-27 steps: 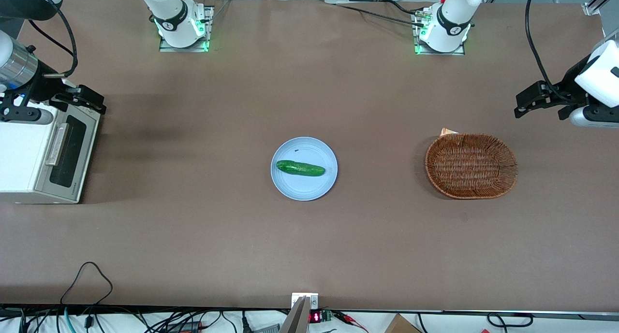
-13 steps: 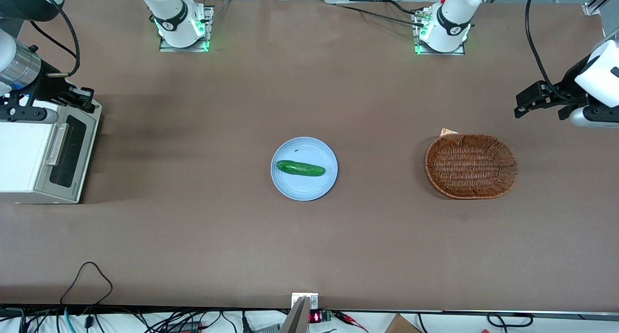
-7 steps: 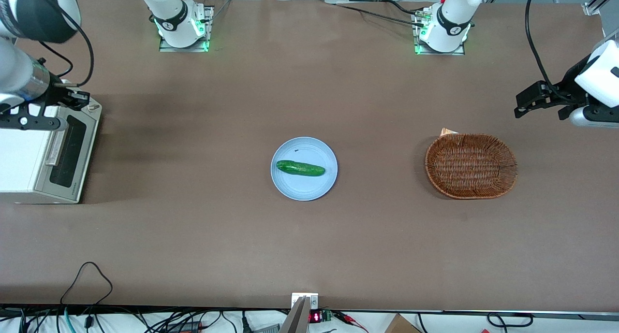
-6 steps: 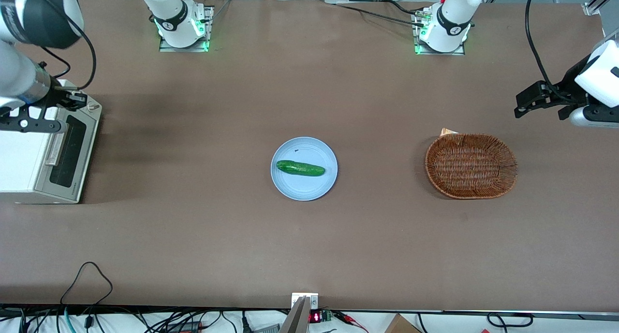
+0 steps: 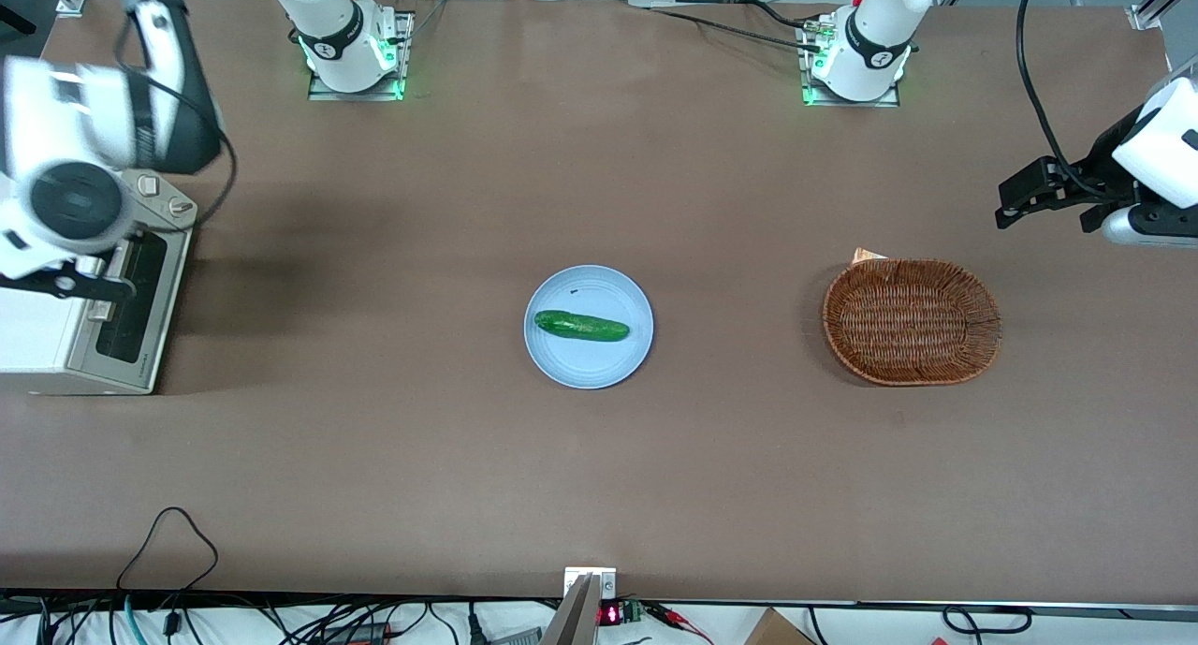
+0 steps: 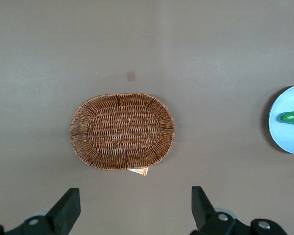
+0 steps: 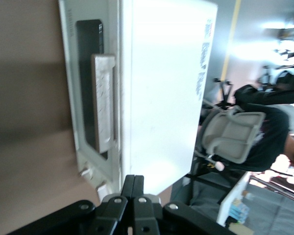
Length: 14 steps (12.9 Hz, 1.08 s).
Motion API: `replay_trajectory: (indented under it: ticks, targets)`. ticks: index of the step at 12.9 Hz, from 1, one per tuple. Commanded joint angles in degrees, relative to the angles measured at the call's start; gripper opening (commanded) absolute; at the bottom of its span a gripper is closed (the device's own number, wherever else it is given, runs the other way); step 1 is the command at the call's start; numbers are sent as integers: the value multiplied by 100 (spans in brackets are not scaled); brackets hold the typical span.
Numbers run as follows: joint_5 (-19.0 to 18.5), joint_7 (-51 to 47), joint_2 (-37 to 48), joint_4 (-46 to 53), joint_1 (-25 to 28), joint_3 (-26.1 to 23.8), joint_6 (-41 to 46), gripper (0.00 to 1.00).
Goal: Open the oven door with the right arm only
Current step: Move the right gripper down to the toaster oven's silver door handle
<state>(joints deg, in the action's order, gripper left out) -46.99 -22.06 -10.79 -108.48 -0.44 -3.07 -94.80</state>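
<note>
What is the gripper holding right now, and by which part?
Nothing. The gripper is shut on itself above the oven, and the door handle is untouched.

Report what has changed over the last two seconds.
The right arm swung its wrist round above the oven, drawing the pincer back from the door's corner; it is shut and holds nothing. The oven door stayed closed. The plate, cucumber and basket did not move.

A plain brown table (image 5: 599, 495) fills the scene, with tangled black cables (image 5: 168, 617) along its near edge.
</note>
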Motion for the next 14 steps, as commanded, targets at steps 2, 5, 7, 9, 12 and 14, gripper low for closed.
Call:
replay_trajectory:
  ticks: [2,5,7,9,12,14]
  targets:
    - [-1353,-1804,-430,-533,35,-18,-355,0]
    - [-1935,-2408,-784,-534,0,-18,-381,0]
    - [-1946,-2417,-811,-534,-9,-18,-434,0]
    - [-1946,-2417,-889,-534,17,-18,-452,0]
    - [-1946,-2496,-960,-534,8,-18,-557,0]
    - [-1946,-2548,-995,-534,8,-18,-566,0]
